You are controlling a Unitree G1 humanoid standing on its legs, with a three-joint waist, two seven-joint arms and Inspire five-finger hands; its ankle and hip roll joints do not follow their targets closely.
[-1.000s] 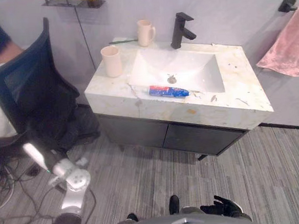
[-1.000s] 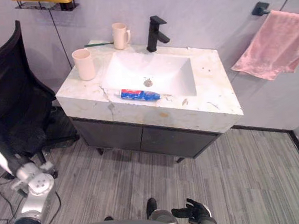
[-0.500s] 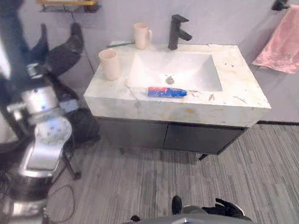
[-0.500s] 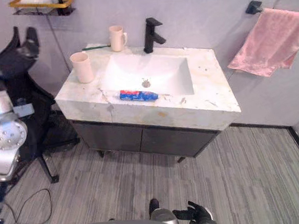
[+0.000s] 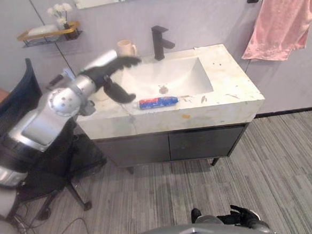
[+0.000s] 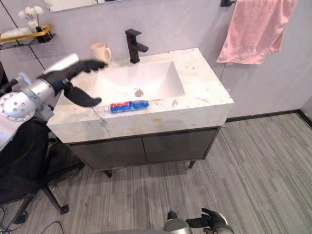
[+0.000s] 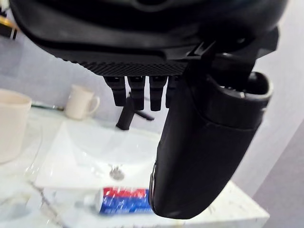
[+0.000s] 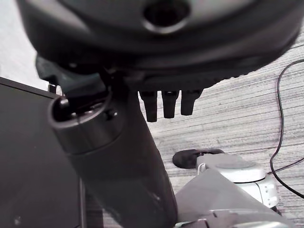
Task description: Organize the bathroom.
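A bathroom vanity is shown from above, with a marble-patterned worktop carried on a dark cabinet and a white basin sunk into it. A black tap stands at the back edge of the basin. A toothpaste tube, red and blue, lies flat on the front rim of the worktop, just in front of the basin, its cap end turned toward the robot's left.

A cream mug is seen at the back left corner of the worktop, beside the tap. A second cream cup stands nearer the left front of the worktop, as shown in the left wrist view.

The left hand is held above the left part of the worktop, its fingers straight and spread apart from the thumb; nothing is held in it. It lies near the toothpaste tube but apart from it.

The right hand is seen low, over the grey plank floor, with fingers straight and nothing in its grasp.

A pink towel hangs from a black rail on the wall to the right of the vanity. A small wall shelf with white flowers is mounted to the left, and a black mesh office chair stands left of the cabinet.
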